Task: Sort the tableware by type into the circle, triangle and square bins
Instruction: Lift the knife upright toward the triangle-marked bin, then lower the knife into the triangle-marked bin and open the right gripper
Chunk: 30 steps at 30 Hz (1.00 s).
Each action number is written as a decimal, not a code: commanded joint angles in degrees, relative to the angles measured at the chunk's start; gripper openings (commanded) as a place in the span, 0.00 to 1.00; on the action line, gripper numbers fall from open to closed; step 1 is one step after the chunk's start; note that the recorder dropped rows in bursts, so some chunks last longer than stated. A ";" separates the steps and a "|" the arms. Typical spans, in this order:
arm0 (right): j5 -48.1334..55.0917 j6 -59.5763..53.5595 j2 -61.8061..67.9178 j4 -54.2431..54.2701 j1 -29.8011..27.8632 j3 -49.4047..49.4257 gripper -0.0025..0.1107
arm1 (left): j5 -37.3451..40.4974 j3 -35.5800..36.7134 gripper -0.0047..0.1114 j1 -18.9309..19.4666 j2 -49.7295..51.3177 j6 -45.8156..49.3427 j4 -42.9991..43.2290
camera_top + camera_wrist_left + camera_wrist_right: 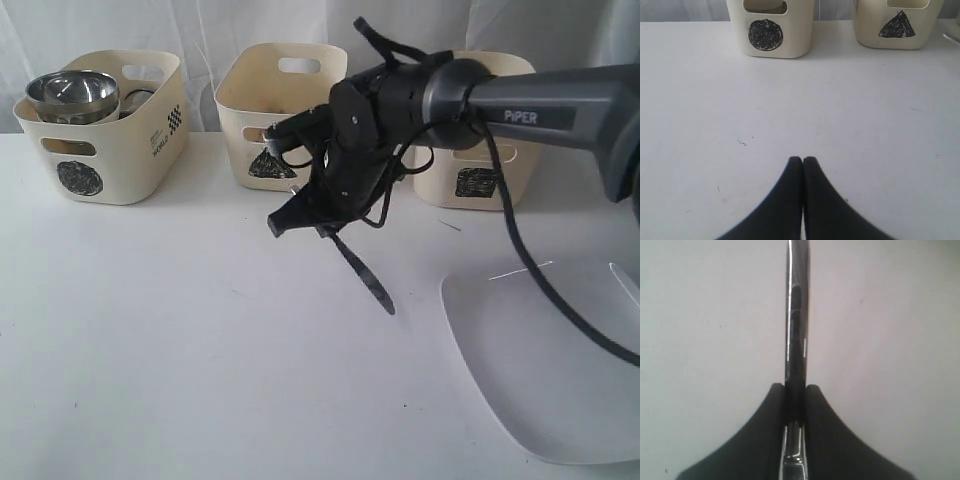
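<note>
One claw has the work. The right claw point(795, 387) is pinched narrow on the metal knife point(362, 272), with a pad flat against each face and most of the length sticking out past the tips. I can't tell whether it has the handle or the blade end. Seen from the room, the knife slants down out of the claw in front of the triangle bin point(282, 90), its free end low over the tabletop point(150, 330). I can't make out whether that tip clears the surface or grazes it. The left claw point(803, 161) is shut tight on nothing and sits well above bare tabletop, facing the circle bin point(771, 30).

The knife looks light, stiff and thin, and polished steel like that should be slippery. Gripped near one end, I'd expect it to pivot if the wrist swings quickly. A pinch across the flat faces nearer the middle would likely be steadier.

Further out, the tabletop is plain matt white with a few faint scuffs. The three cream bins stand in a row along its back. A shiny steel bowl point(72, 92) sits in the circle bin, and the square bin point(450, 190) is half hidden by the arm. The large white square plate point(540, 380) lies at the near right corner. White cloth point(100, 25) hangs behind it all.
</note>
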 commanded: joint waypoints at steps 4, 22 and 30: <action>-4.52 -3.37 -4.06 -0.23 -3.11 -0.03 0.02 | 0.11 0.24 0.04 -0.33 -0.21 -0.07 -0.31; -21.43 -2.87 -9.13 26.78 -10.90 -0.03 0.02 | 0.11 0.24 0.04 -0.33 -0.21 -0.07 -0.31; -25.81 -2.27 -8.15 36.22 -14.42 -0.03 0.02 | 0.11 0.24 0.04 -0.33 -0.21 -0.07 -0.31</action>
